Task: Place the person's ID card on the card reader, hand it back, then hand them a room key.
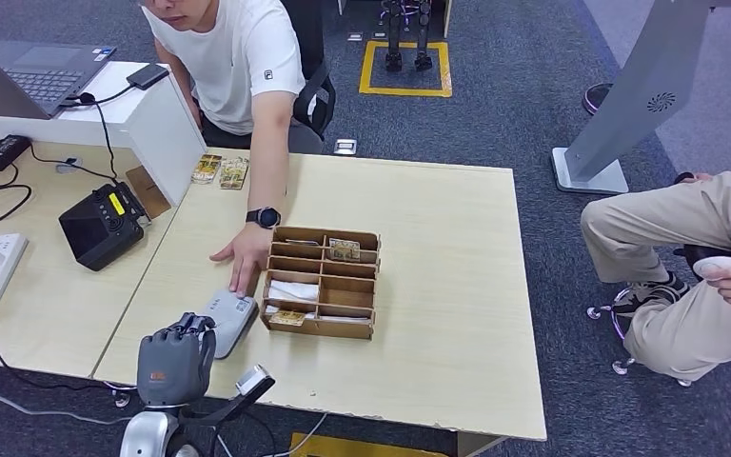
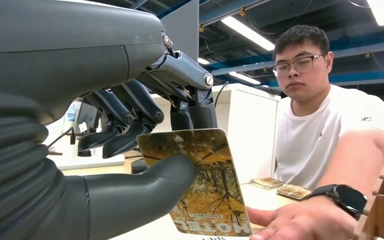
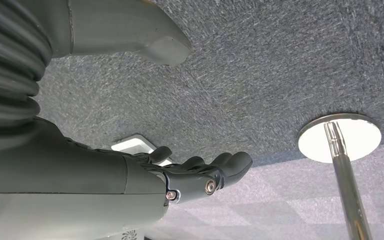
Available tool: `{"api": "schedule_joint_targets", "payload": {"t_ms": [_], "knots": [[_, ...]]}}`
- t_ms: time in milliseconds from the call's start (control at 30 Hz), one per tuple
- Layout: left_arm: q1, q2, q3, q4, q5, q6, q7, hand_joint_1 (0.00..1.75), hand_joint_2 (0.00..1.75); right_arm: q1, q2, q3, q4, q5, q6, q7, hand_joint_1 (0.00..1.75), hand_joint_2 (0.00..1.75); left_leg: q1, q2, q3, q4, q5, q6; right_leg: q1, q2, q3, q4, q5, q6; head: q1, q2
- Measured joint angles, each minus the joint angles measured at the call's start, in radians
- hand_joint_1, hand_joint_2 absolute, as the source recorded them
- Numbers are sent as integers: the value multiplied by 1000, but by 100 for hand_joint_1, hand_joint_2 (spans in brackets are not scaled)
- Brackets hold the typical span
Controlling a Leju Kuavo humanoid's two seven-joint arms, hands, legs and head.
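Card: I hold a card (image 2: 200, 185) in my left hand (image 2: 130, 130), pinched between thumb and fingers, above the near left of the desk (image 1: 438, 362). It is printed with autumn trees and the word MOTEL, so I judge it a room key rather than an ID.
Handling: thin, stiff and light by the look of it, with a glossy face that could slip. My grip sits on one long edge near a corner; I judge that leaves the far end free for the person to take.
Left hand: clenched on the card, hovering just short of the reader (image 1: 228, 319).
Right hand: my right hand (image 3: 200, 175) hangs over grey carpet, fingers stretched out and apart, holding nothing.
Person's hand: the person's hand (image 1: 243, 255) lies flat on the desk, fingertips at the reader's far end, just beside the card.
Organizer: a wooden organizer (image 1: 322, 282) stands just right of the reader, cards in several of its slots.
Further out: two more cards (image 1: 221, 170) lie at the far edge of the desk.
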Motion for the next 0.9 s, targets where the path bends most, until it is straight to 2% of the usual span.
{"api": "schedule_joint_targets", "payload": {"t_ms": [367,667,900], "knots": [[-12,33,-71,20,11,0,87,175,175,-1,0,0,0,15,0,-7,0,175,0,0,0,0,0,0,0,0,0,0,0,0,0,0],[-157,34,-80,101,14,0,128,175,175,-2,0,0,14,48,0,-24,0,175,0,-1,0,0,1,-1,0,-1,0,0,1,-1,0,0],[-203,43,-89,172,2,0,137,175,175,-3,-3,2,30,46,0,-22,0,175,0,-1,0,0,1,-1,0,0,0,0,1,-1,0,0]]}}
